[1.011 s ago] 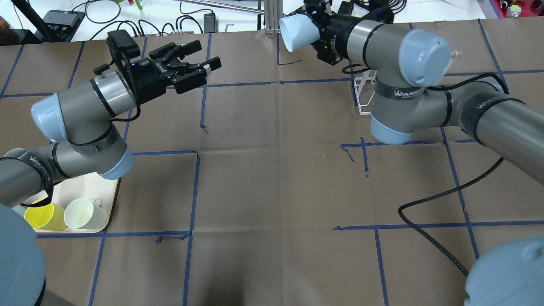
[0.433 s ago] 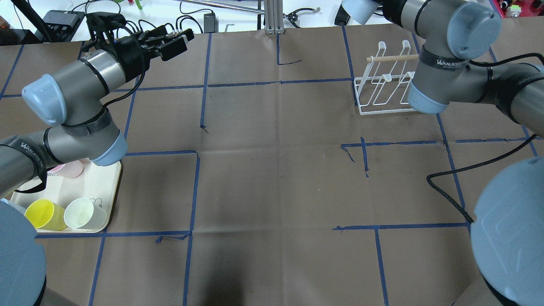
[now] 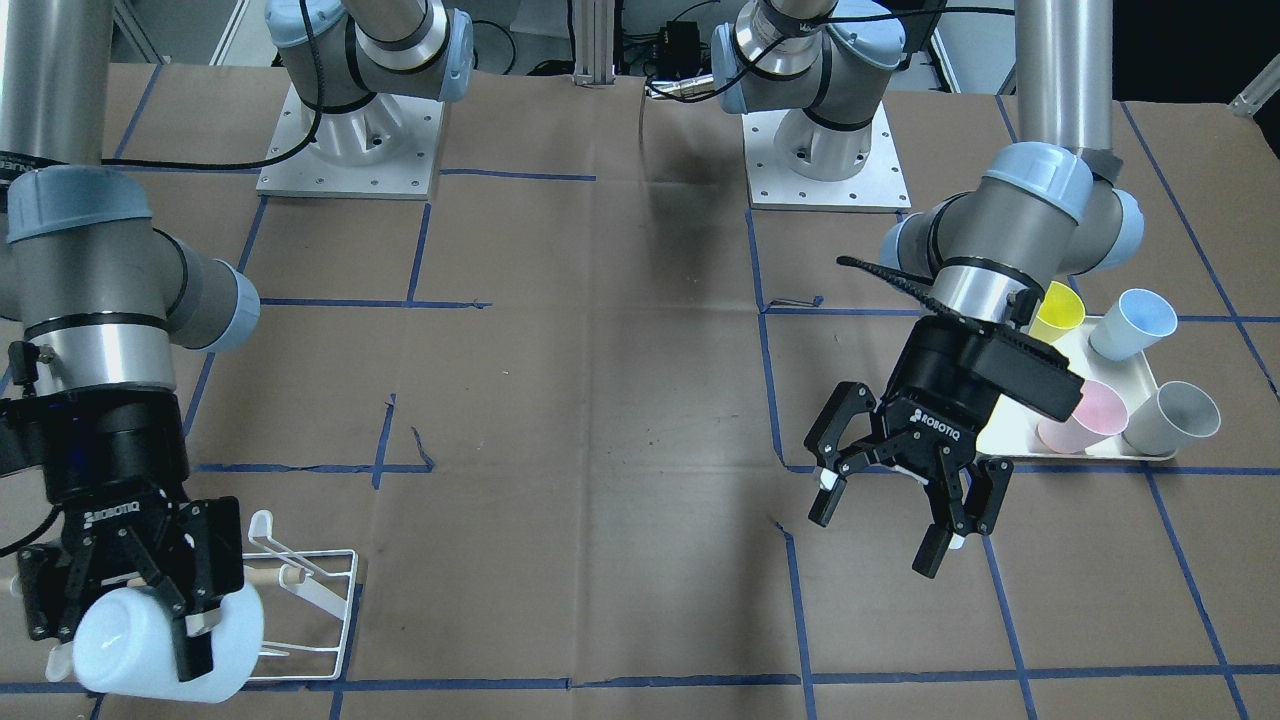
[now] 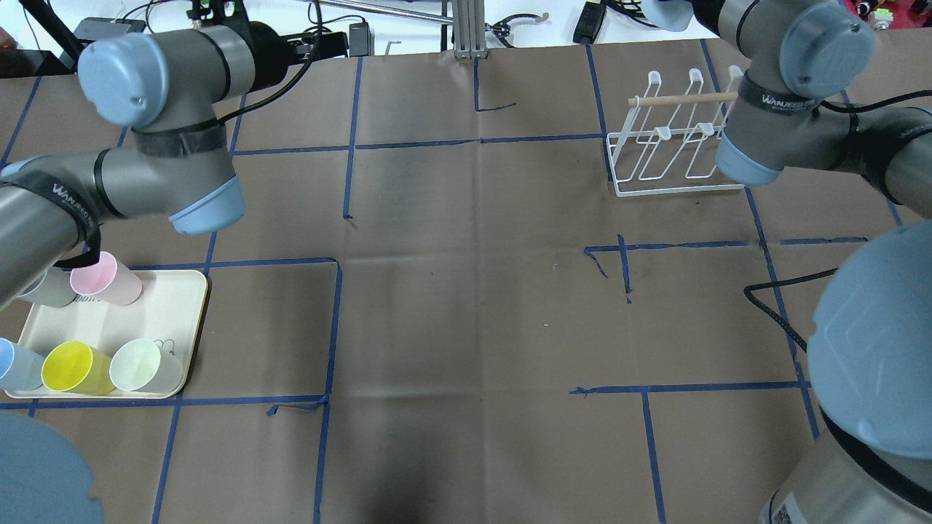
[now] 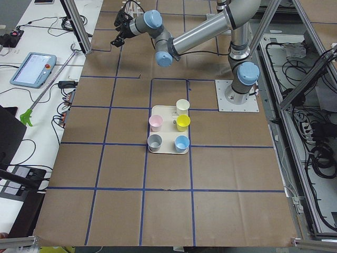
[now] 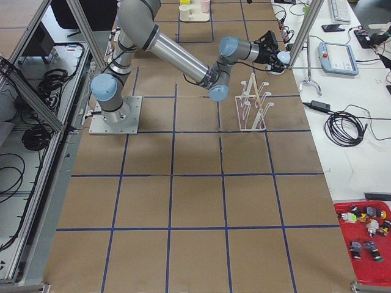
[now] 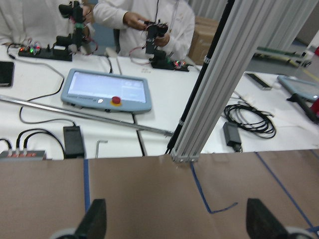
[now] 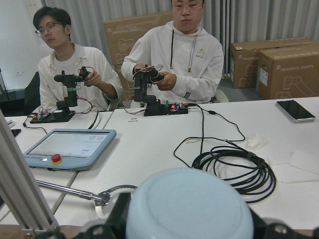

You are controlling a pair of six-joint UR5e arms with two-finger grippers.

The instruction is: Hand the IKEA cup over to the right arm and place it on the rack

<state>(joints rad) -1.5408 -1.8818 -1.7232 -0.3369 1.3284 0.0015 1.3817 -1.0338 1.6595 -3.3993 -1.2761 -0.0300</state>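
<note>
Though tilted, cup (image 3: 150, 650) in end effector (image 3: 118, 632)

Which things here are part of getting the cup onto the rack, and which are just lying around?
In the job: pale blue cup, held in the right pincer; white wire rack; left pincer, open and empty.
Lying about: cream tray, pink cup, yellow cup, grey cup; teach pendant; coiled black cable.

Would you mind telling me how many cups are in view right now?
6: five on the tray (pink, grey, yellow, blue, cream) and a pale cup in the right hand.
</note>
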